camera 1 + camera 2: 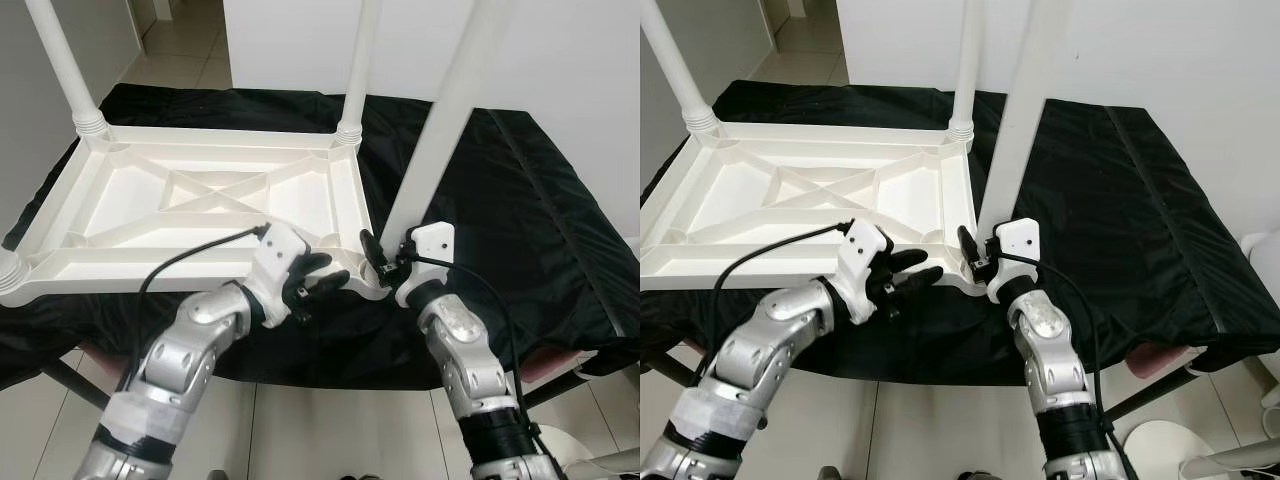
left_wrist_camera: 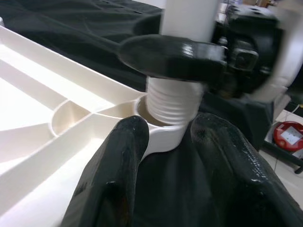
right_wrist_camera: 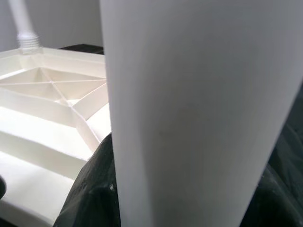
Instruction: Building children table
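Observation:
A white plastic tabletop lies upside down on a table under a black cloth. White legs stand in its far-left and far-right corners. A third white leg stands slightly tilted at the near-right corner socket, with its threaded end in the socket. My right gripper is shut on this leg just above the thread; one black finger crosses its front. My left gripper is open, its fingers on either side of the same corner.
The tabletop's near edge lies back from the front of the black-covered table. Pale tiled floor lies below, with a round white object at the lower right and a red item on the floor. A white wall stands behind.

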